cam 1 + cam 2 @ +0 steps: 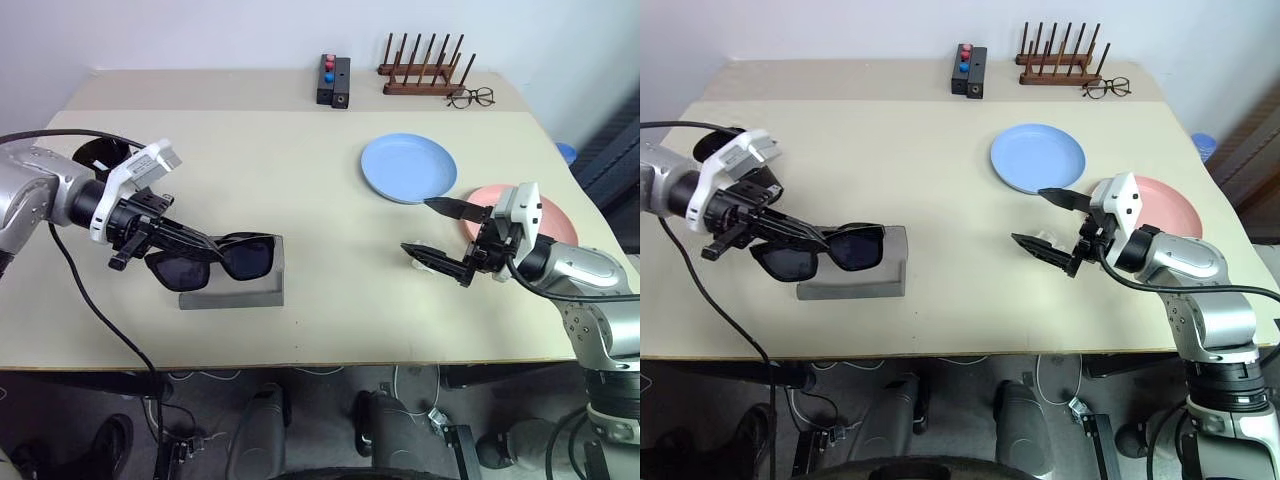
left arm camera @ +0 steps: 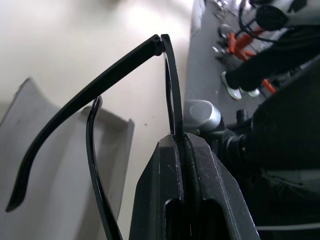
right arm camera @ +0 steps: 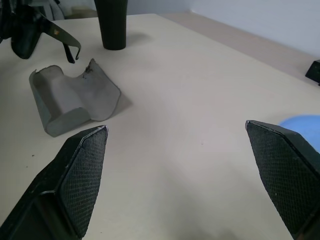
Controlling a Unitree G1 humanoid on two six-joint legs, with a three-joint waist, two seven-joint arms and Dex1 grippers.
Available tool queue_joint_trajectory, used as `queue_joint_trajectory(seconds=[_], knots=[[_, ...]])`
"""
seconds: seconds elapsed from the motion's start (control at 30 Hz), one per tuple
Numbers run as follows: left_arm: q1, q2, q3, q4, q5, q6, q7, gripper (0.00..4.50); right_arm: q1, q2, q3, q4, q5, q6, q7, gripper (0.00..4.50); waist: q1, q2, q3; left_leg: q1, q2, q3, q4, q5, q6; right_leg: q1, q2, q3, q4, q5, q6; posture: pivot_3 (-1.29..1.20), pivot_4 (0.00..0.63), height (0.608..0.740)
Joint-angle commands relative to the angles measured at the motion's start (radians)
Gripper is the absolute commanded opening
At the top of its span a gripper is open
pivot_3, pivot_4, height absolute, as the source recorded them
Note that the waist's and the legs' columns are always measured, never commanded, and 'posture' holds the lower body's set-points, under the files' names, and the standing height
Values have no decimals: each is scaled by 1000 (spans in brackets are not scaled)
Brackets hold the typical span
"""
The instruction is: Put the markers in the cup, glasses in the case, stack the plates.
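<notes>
Left gripper (image 1: 190, 240) jaws pinch glasses (image 1: 215, 258) over open case (image 1: 240, 288); not cased. Right gripper (image 1: 440, 232) jaws spread, empty. 2 plates (image 1: 408, 167) unstacked.

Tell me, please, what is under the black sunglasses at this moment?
The grey case lies on the table below the sunglasses, which the left gripper holds lifted by the frame. The case's flap stands open. The glasses cover part of its inside.
</notes>
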Motion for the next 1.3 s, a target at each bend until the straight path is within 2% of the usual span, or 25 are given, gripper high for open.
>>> queue_joint_trajectory(seconds=[0.03,0.23,0.43,0.57,0.8,1.3], knots=[[22,0,5,20,22,-2,-4,5,-24,2,-10,-10,2,-19,3,4500,0,0,0,0,0,0,0,0,0,0,0,0,0,0,0,0,150,740],[29,-55,-53,88,55,-52,-4,5,-19,-2,-17,-16,1,-14,1,4500,1,0,0,0,0,0,0,0,0,0,0,0,0,0,0,0,150,740],[-28,-219,-122,284,121,-154,-4,5,-17,3,-12,-28,-1,-8,-10,4500,1,0,0,0,0,0,1,0,0,0,0,0,0,0,0,0,150,740],[-65,-273,-150,390,136,-189,-4,5,-1,-6,-28,-50,9,6,-16,4500,-1,0,0,0,0,0,0,0,0,0,0,0,0,0,0,0,150,740],[-77,-330,-188,483,130,-228,-4,5,12,-9,-35,-65,11,15,-26,4500,1,0,0,0,0,0,1,0,0,0,0,0,1,0,0,0,150,740],[-103,-337,-238,594,90,-289,-4,5,5,-10,-29,-63,14,23,-27,4500,0,0,0,1,0,0,1,0,0,1,0,0,1,0,0,0,150,740]])
